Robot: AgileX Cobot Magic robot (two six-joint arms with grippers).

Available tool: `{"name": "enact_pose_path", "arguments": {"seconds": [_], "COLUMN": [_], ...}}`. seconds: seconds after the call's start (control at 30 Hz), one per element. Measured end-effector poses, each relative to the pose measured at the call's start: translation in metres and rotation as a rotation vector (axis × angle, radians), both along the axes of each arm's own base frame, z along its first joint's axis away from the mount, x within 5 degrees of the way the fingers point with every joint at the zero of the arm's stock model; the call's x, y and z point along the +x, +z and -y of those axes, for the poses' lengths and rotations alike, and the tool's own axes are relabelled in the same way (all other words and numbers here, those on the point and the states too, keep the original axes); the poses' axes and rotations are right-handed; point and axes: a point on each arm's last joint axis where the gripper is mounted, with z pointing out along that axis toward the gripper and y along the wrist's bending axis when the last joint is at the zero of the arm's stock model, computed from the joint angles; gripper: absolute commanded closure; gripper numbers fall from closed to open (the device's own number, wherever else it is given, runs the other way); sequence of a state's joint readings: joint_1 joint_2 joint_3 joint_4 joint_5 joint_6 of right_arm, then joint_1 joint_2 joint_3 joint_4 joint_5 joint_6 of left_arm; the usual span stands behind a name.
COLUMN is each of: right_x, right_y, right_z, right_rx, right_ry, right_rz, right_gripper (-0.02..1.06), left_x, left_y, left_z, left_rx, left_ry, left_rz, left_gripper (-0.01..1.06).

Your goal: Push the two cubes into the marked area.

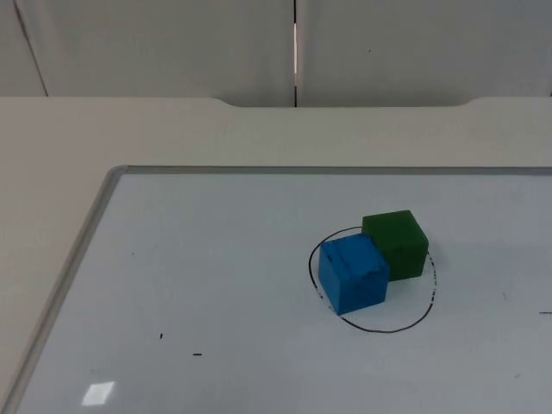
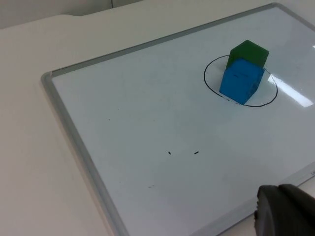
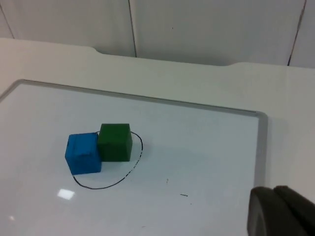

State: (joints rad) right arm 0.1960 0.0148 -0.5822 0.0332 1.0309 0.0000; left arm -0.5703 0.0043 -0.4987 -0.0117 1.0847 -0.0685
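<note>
Here, two cubes sit on a whiteboard (image 1: 216, 285) that lies flat on the white table (image 1: 52, 155): one blue cube (image 1: 353, 272) and one green cube (image 1: 396, 243). They touch each other, the blue one just in front of and to the left of the green one in the top view. A single hand-drawn black circle (image 1: 388, 329) marks the area on the board. Both cubes stand largely inside that ring; the blue cube's left edge sits on or right at the line, and the green cube's far corner reaches the line at the back, so whether each is wholly within it I cannot tell. In the left wrist view the blue cube (image 2: 240, 81) hides most of the green cube (image 2: 249, 52), and the circle (image 2: 259, 103) curves out around them. In the right wrist view the two stand side by side, green cube (image 3: 115, 142) to one side of the blue cube (image 3: 83, 153), with the circle (image 3: 106, 185) looping below them.

A few small black marks (image 1: 197, 354) dot the board well away from the cubes. The board has a thin silver frame.

The left gripper (image 2: 285, 210) hangs off the board's edge, well apart from the cubes, with just a dark fingertip in sight; its jaws are shut. The right gripper (image 3: 280, 212) likewise hangs near the board's far side, well apart from the cubes, jaws shut. A grey partition wall (image 1: 172, 43) closes the table behind.
</note>
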Motion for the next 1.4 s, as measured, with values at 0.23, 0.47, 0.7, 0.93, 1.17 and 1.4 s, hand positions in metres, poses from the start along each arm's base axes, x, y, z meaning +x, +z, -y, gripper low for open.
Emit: {"name": "enact_pose_path", "arguments": {"seconds": [0.23, 0.47, 0.7, 0.93, 1.17, 1.4], "right_x": [0.004, 0.004, 0.004, 0.004, 0.004, 0.004], "right_y": [-0.019, -0.020, -0.020, -0.020, -0.020, -0.020], "right_z": [-0.001, -0.001, -0.001, -0.001, -0.001, -0.001], "right_rx": [-0.019, -0.040, -0.051, -0.056, -0.056, -0.056], "right_ry": [0.000, 0.009, 0.014, 0.016, 0.016, 0.016], "right_rz": [-0.082, -0.088, -0.085, -0.084, -0.084, -0.084], "right_gripper": [1.04, 1.04, 1.04, 1.04, 1.04, 0.57], "left_x": [0.000, 0.000, 0.000, 0.000, 0.000, 0.000], "left_y": [0.000, 0.000, 0.000, 0.000, 0.000, 0.000], "left_z": [0.000, 0.000, 0.000, 0.000, 0.000, 0.000], "left_rx": [0.000, 0.000, 0.000, 0.000, 0.000, 0.000], "left_ry": [0.000, 0.000, 0.000, 0.000, 0.000, 0.000], "left_rz": [0.000, 0.000, 0.000, 0.000, 0.000, 0.000], "left_gripper": [1.05, 1.05, 1.05, 1.05, 1.05, 1.05]}}
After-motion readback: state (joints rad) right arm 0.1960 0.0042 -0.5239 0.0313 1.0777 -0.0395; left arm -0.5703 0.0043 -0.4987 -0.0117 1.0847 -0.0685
